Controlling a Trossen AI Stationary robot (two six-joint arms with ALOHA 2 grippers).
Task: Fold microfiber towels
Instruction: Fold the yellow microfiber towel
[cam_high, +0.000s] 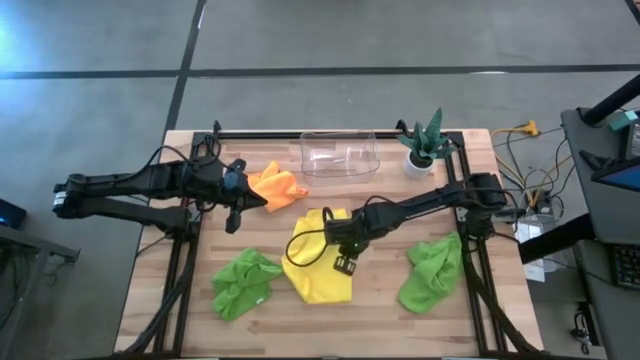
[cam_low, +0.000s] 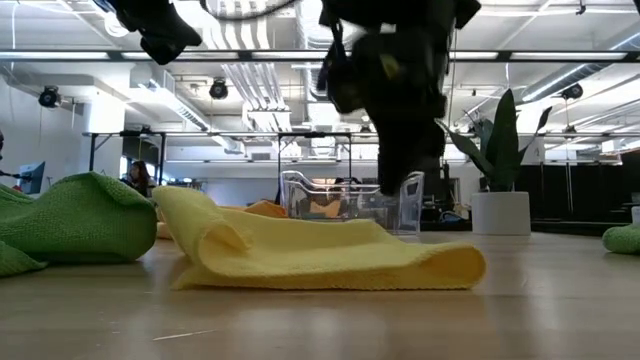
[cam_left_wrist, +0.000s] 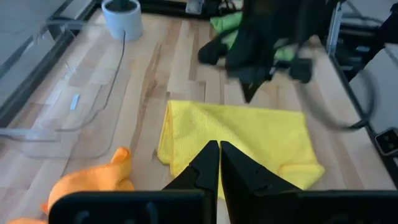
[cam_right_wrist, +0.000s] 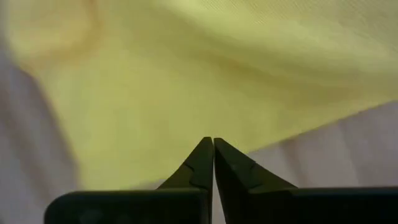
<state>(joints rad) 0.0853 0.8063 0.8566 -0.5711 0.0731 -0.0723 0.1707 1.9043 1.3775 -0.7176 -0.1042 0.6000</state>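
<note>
High view: the right gripper (cam_high: 340, 243) is hanging over the middle of the table above the yellow towel (cam_high: 318, 262), its jaws pressed together with no cloth showing between them in the right wrist view, where yellow fabric is filling nearly everything ahead of the fingertips. The yellow towel is lying partly folded near the table's centre, one edge doubled over into a soft roll at its left side in the low view. The left gripper (cam_high: 262, 200) is moving at the left, jaws also pressed together, its tip sitting just beside the crumpled orange towel (cam_high: 276, 186). One lime green towel (cam_high: 243, 281) is lying bunched at the near left of the yellow one, close to it; the other lime green towel (cam_high: 432, 272) is lying heaped at the right, well apart. At the far edge a clear plastic bin (cam_high: 340, 153) is standing, and to its right a spiky green plant (cam_high: 426, 138) is rising from a white pot (cam_high: 419, 163). In the low view the right arm's dark bulk is blocking a small part of the bin behind it. Cables (cam_high: 530, 180) are trailing off the table's right side.
</note>
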